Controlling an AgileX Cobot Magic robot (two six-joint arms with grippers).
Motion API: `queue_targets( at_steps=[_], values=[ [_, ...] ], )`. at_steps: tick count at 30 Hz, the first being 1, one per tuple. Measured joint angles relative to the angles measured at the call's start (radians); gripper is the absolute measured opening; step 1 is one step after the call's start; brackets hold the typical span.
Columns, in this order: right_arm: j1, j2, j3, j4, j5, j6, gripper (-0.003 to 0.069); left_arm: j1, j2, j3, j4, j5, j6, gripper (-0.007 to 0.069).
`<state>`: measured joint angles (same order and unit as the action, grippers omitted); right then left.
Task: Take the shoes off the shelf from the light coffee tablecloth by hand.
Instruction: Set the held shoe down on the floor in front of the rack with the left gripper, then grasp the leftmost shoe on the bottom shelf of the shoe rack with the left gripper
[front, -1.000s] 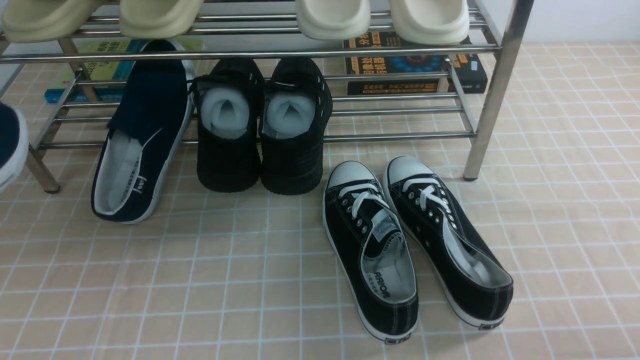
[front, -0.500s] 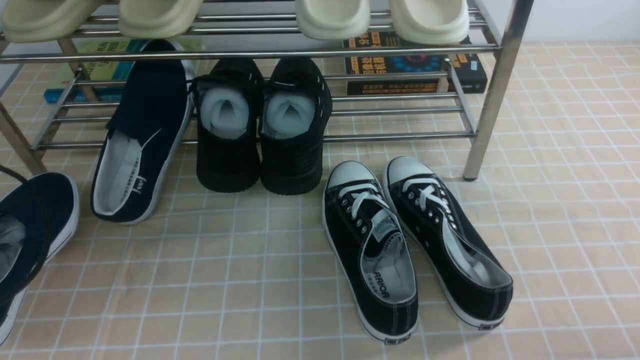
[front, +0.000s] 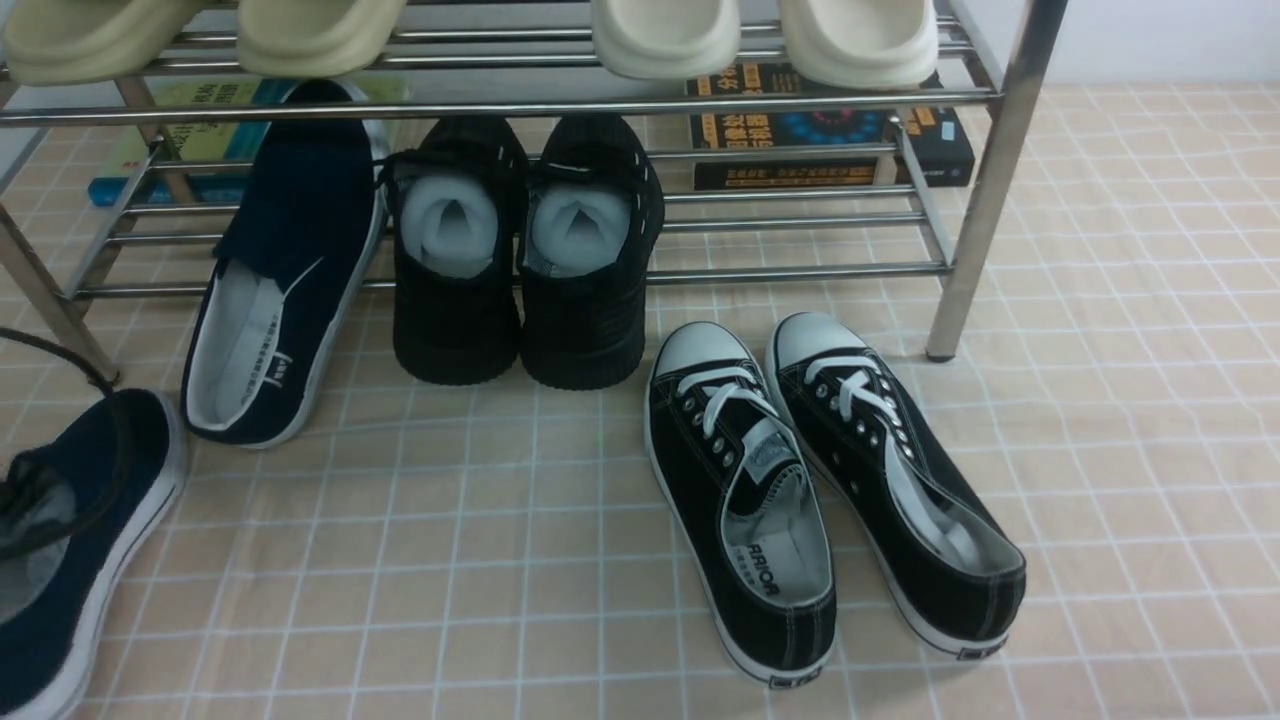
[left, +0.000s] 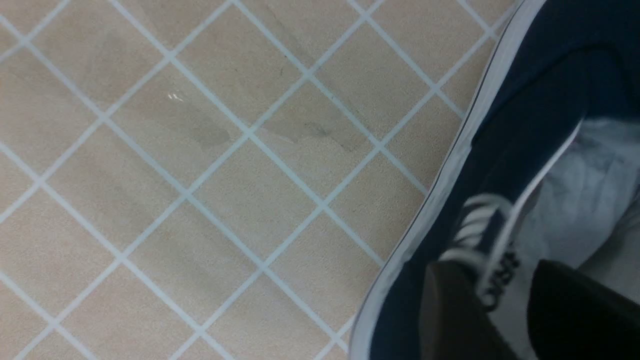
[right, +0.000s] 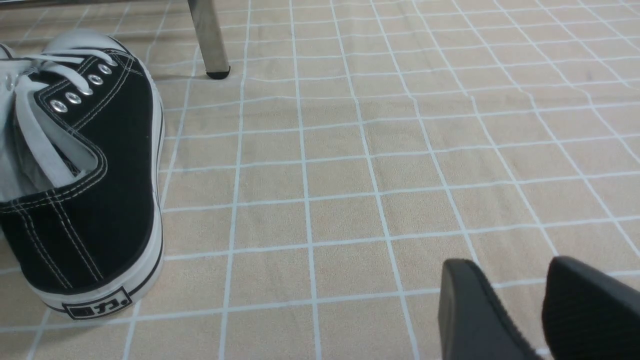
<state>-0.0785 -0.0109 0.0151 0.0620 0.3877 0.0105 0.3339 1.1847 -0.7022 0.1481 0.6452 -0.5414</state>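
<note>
Change since half a second ago: the navy-blue canvas slip-on shoe with white rubber sole (front: 120, 470) you're letting go of at the left edge has come lower and nearer the camera. A second ago only its toe showed, up beside the rack leg. It now lies along the light beige-tan tablecloth with thin white grid lines (front: 500, 560), toe pointing at the rack. You can't tell from either view whether the sole touches the cloth.

Your left gripper (left: 500, 285) is letting go of this shoe's collar. One dark finger is outside the navy wall, the other inside over the pale lining, with the striped pull tab between them.

The second navy-blue slip-on shoe (front: 290, 260) hasn't moved. Its toe is up on the lower bars of the shiny chrome metal-tube shelf (front: 985, 180) and its heel is down on the cloth.

Also unchanged:
- The all-black shoes stuffed with white paper (front: 520, 250) are just beside it.
- The black lace-up sneakers with white toe caps (front: 820, 480) are on the cloth in front of the rack.
- The cream foam slippers (front: 660, 35) are on the upper tier.

Your right gripper (right: 505, 280) hangs low over bare cloth near the heel of one sneaker. Its fingers are a little apart with nothing between them.
</note>
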Motion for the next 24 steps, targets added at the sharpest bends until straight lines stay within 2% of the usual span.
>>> queue_targets(
  at_steps=[4, 7, 11, 13, 15, 16, 17, 20, 24],
  values=[
    [0.0, 0.0, 0.0, 0.0, 0.0, 0.0, 0.0239, 0.0, 0.0, -0.15, -0.003, 0.122, 0.001, 0.038],
    [0.0, 0.0, 0.0, 0.0, 0.0, 0.0, 0.0239, 0.0, 0.003, -0.276, -0.035, 0.195, 0.035, 0.0401],
    [0.0, 0.0, 0.0, 0.0, 0.0, 0.0, 0.0239, 0.0, 0.04, -0.384, -0.186, 0.219, 0.186, 0.0408],
    [0.0, 0.0, 0.0, 0.0, 0.0, 0.0, 0.0239, -0.016, 0.08, -0.401, -0.299, 0.218, 0.317, 0.0409],
    [0.0, 0.0, 0.0, 0.0, 0.0, 0.0, 0.0239, -0.05, 0.131, -0.404, -0.383, 0.202, 0.426, 0.0409],
    [0.0, 0.0, 0.0, 0.0, 0.0, 0.0, 0.0239, -0.059, 0.143, -0.404, -0.394, 0.197, 0.444, 0.0409],
    [0.0, 0.0, 0.0, 0.0, 0.0, 0.0, 0.0239, -0.101, 0.188, -0.405, -0.423, 0.159, 0.5, 0.0409],
    [0.0, 0.0, 0.0, 0.0, 0.0, 0.0, 0.0239, -0.165, 0.262, -0.405, -0.421, 0.071, 0.541, 0.0409],
    [0.0, 0.0, 0.0, 0.0, 0.0, 0.0, 0.0239, -0.225, 0.352, -0.405, -0.354, -0.046, 0.551, 0.0409]
  ],
)
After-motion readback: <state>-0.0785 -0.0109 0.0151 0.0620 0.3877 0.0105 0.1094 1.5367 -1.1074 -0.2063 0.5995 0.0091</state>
